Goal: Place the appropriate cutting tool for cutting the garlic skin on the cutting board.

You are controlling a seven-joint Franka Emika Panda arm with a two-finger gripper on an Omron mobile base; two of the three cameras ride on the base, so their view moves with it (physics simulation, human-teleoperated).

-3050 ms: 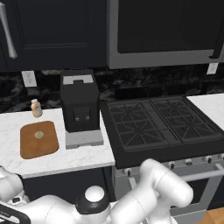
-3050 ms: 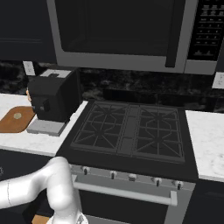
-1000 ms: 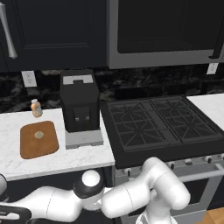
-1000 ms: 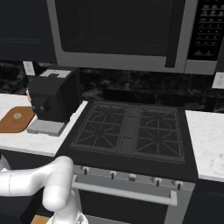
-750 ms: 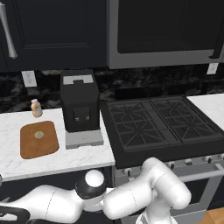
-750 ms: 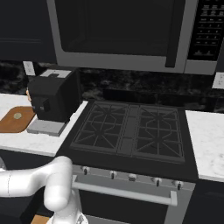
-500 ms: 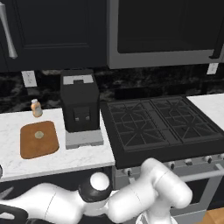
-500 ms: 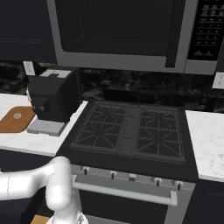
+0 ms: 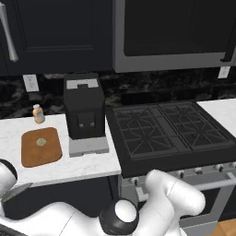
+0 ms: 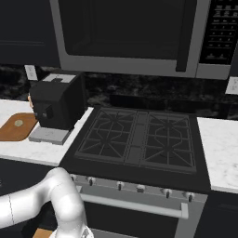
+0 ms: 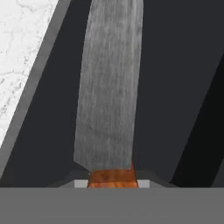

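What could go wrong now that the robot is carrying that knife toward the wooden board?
The gripper is shut on the orange-handled knife with a grey blade near the handle's end, so it might slip or twist.

The brown wooden cutting board already holds the small pale garlic; the blade could knock it off.

The small pale-capped bottle and black coffee machine stand close by.

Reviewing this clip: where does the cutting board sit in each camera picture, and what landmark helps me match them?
Left base view: the cutting board lies at the left on the white counter, the garlic on it.
Right base view: the board is at the far left edge, partly cut off.
Hand view: not in it; the knife points away from the camera.
Shared landmark: the black coffee machine, just right of the board.
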